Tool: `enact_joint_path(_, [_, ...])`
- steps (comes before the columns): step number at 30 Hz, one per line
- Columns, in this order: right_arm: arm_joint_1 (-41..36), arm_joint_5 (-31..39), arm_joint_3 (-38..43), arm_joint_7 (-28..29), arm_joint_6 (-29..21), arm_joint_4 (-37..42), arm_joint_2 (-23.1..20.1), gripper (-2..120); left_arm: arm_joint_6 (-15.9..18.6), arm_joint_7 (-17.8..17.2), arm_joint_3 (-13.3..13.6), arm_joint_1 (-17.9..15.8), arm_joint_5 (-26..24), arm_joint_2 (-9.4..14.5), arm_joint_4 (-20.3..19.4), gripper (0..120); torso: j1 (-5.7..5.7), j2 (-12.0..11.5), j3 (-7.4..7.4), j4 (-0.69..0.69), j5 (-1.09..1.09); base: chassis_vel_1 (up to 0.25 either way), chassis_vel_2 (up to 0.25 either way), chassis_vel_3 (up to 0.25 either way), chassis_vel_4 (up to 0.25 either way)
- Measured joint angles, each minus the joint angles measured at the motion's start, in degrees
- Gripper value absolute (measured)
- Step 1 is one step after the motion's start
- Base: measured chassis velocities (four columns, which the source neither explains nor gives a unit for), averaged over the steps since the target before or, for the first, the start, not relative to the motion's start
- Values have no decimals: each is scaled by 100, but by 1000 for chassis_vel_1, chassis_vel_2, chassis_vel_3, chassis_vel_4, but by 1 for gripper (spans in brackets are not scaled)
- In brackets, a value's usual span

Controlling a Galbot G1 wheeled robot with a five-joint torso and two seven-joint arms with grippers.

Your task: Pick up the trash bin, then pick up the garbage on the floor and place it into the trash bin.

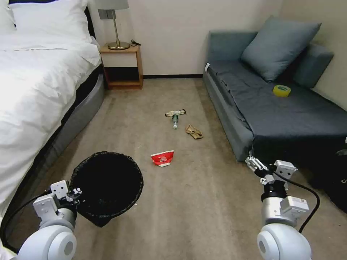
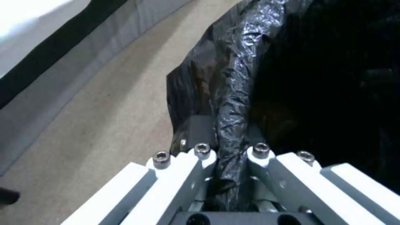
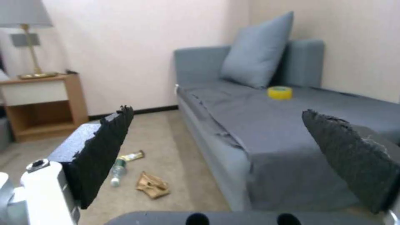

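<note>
The trash bin (image 1: 106,186), round with a crinkled black liner, hangs at the lower left of the head view, and my left gripper (image 1: 74,193) is shut on its rim. In the left wrist view the liner (image 2: 233,103) is pinched between the fingers. The garbage lies on the carpet ahead: a red-and-white carton (image 1: 162,158), a brown paper bag (image 1: 194,131), a small bottle (image 1: 175,121) and a gold-and-black wrapper (image 1: 175,112). My right gripper (image 1: 255,163) is open and empty, held low near the sofa corner. Its wrist view shows the bag (image 3: 152,185), bottle (image 3: 117,170) and wrapper (image 3: 132,155).
A white bed (image 1: 36,90) runs along the left. A grey sofa (image 1: 274,112) with a cushion and a yellow tape roll (image 1: 281,90) stands on the right. A wooden nightstand (image 1: 121,66) with a lamp is at the back wall. Open carpet lies between bed and sofa.
</note>
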Motion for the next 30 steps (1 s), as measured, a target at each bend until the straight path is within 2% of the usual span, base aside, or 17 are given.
enact_joint_path(8, [-94, -103, -77, -295, 482, -126, 23, 100, -8, 5, -45, 89, 24, -56, -48, 3, 0, 0, 0, 0, 0, 0, 0, 0, 0])
enact_joint_path(17, [-134, -125, -122, -357, 513, -107, 33, 100, -10, 11, -154, 108, -19, -52, -84, 3, 0, 1, -1, 0, 0, -45, 46, 52, -45])
enact_joint_path(30, [-120, -123, -130, -387, 504, -83, 41, 100, -19, 22, -269, 24, -72, -20, -17, 3, 0, 1, 0, 0, 0, -214, 217, 207, -209])
